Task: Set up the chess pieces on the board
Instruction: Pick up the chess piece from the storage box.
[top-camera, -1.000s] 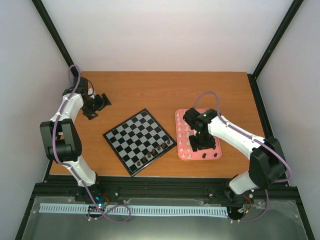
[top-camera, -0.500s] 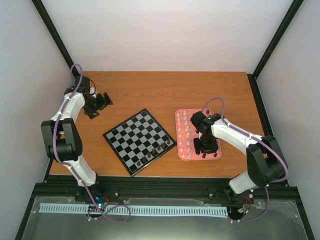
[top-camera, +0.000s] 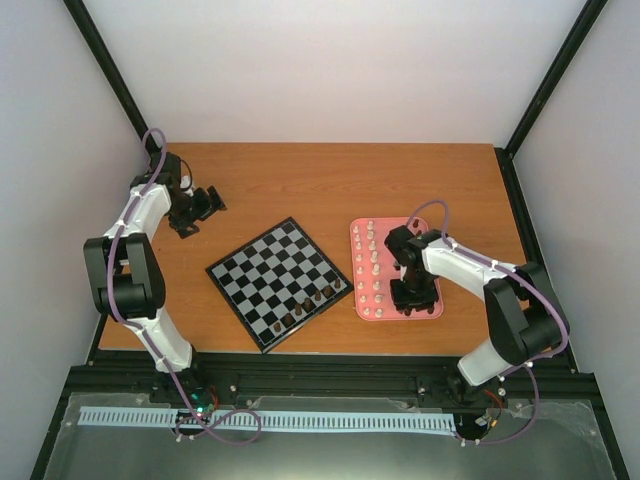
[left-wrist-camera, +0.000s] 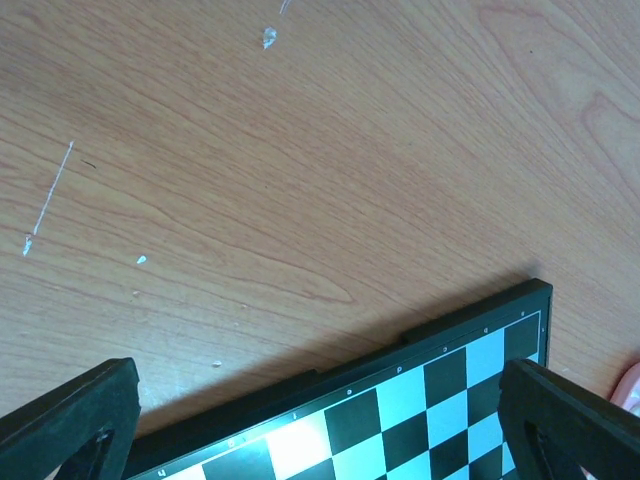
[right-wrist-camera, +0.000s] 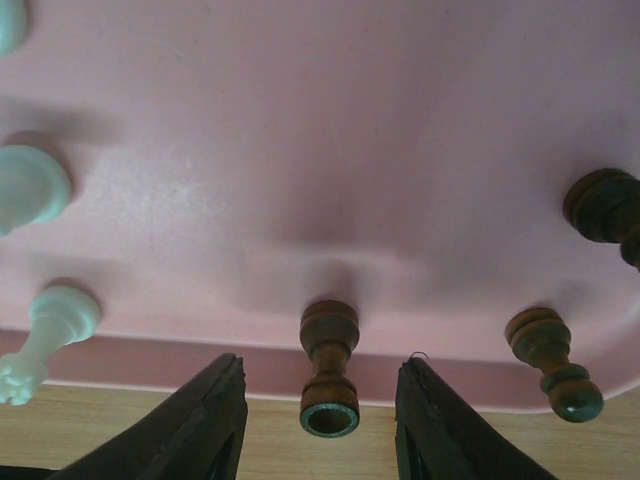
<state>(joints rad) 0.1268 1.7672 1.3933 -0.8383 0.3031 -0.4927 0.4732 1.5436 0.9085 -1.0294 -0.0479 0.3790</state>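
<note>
The board (top-camera: 278, 283) lies mid-table, turned diagonally, with several dark brown pieces (top-camera: 318, 297) along its near right edge. The other pieces stand in a pink tray (top-camera: 432, 312) to its right, with cream ones (top-camera: 372, 262) in the left columns. My right gripper (top-camera: 411, 293) is low over the tray's near part. In the right wrist view it (right-wrist-camera: 320, 420) is open, its fingers (right-wrist-camera: 205, 420) on either side of one dark brown piece (right-wrist-camera: 329, 365) and apart from it. My left gripper (top-camera: 196, 208) is open and empty at the table's far left. Its wrist view shows the board's corner (left-wrist-camera: 440, 395).
In the right wrist view two more dark pieces (right-wrist-camera: 553, 365) stand to the right of the jaws and cream pieces (right-wrist-camera: 45, 335) to the left. The tray's near rim (right-wrist-camera: 150, 355) meets bare wood. Black frame posts and white walls surround the table (top-camera: 330, 180).
My right gripper has shifted towards the near right of the tray and come lower, its arm folding in. The left gripper has stayed nearly still.
</note>
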